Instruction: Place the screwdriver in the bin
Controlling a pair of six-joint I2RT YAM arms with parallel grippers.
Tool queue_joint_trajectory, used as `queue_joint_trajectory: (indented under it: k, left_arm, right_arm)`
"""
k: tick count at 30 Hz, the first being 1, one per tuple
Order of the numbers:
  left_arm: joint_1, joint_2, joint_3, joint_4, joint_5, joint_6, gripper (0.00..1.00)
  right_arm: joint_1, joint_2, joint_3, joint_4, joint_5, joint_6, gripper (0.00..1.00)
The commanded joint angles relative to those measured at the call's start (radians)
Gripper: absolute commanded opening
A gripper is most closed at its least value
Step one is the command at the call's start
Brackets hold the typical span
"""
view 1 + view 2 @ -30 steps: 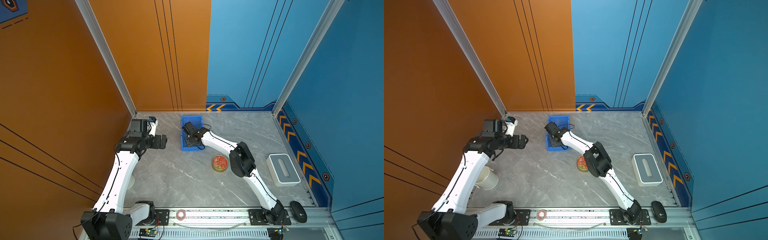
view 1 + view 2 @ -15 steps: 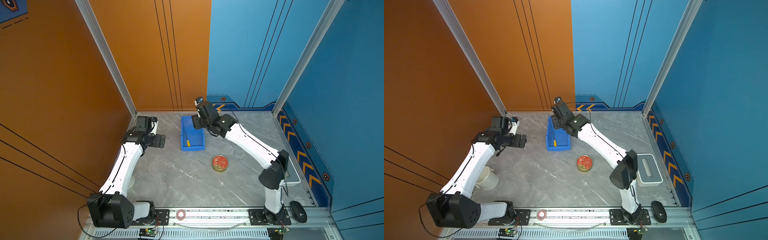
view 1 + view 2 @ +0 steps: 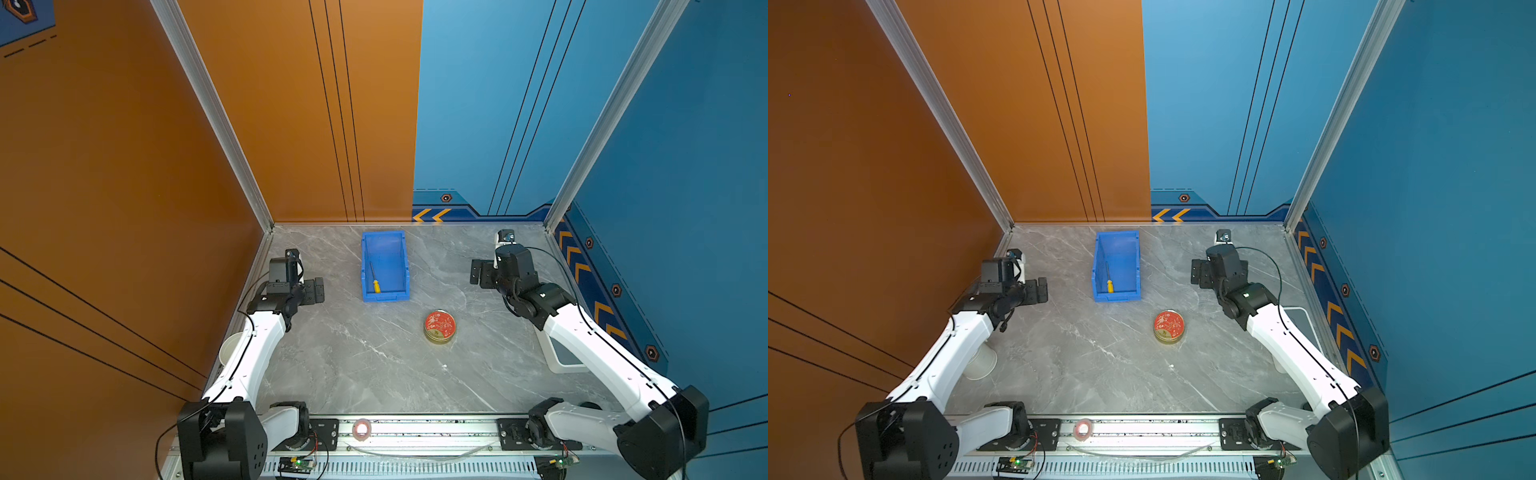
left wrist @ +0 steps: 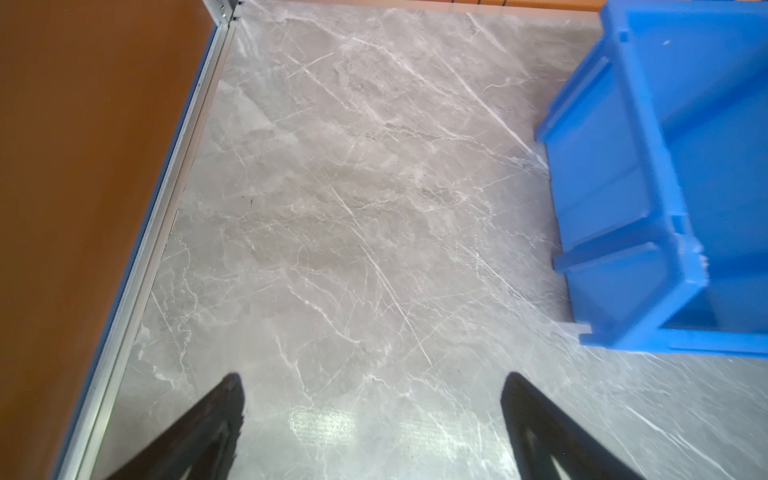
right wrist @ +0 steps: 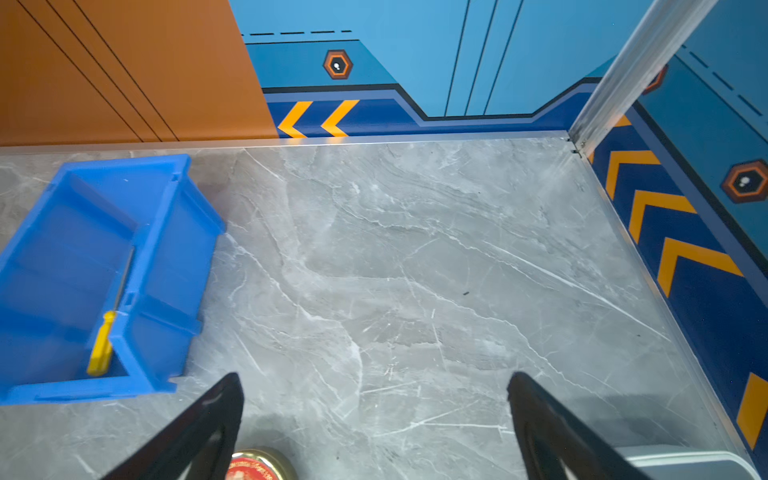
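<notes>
The screwdriver (image 3: 374, 277) lies inside the bin (image 3: 385, 296) along its left wall, with the yellow handle toward the robot and the shaft toward the back. The left hand (image 3: 314, 291) and the right hand (image 3: 478, 272) stand on either side of the bin, the left somewhat nearer, both wide open and empty.

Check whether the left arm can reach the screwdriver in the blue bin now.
Probably yes. The screwdriver lies in the blue bin along the wall nearest the left gripper; the top is open and nothing stands between them. That wall may crowd the jaws.
</notes>
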Motion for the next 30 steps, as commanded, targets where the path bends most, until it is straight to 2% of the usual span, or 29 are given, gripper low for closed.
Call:
queue_joint_trajectory:
  k: [1,6,12,16,19,23,26,30]
  left_arm:
    - [0.019,-0.028,-0.135,0.33,-0.045,-0.055,0.98]
    - [0.023,-0.009,-0.355,0.717,-0.058,-0.015,0.98]
    - [0.02,0.131,-0.506,1.094,-0.056,0.013,0.98]
    - [0.018,0.201,-0.522,1.196,-0.044,-0.004,0.98]
    - [0.005,0.254,-0.53,1.267,-0.043,0.006,0.98]
    - [-0.018,0.333,-0.561,1.394,-0.051,0.026,0.98]
    - [-0.038,0.417,-0.602,1.587,-0.051,0.06,0.98]
    - [-0.064,0.418,-0.603,1.58,-0.047,0.096,0.98]
  right_arm:
    - [-0.049,-0.107,-0.122,0.18,0.037,-0.061,1.0]
    - [-0.167,-0.203,-0.389,0.462,0.038,-0.07,1.0]
    - [-0.306,-0.17,-0.5,0.588,0.034,-0.089,1.0]
    - [-0.338,-0.127,-0.554,0.73,0.041,-0.152,1.0]
    - [-0.368,-0.059,-0.598,0.877,0.001,-0.191,1.0]
    - [-0.402,0.061,-0.612,0.98,-0.084,-0.184,1.0]
    - [-0.402,0.133,-0.643,1.078,-0.121,-0.154,1.0]
    - [-0.401,0.259,-0.687,1.271,-0.169,-0.168,1.0]
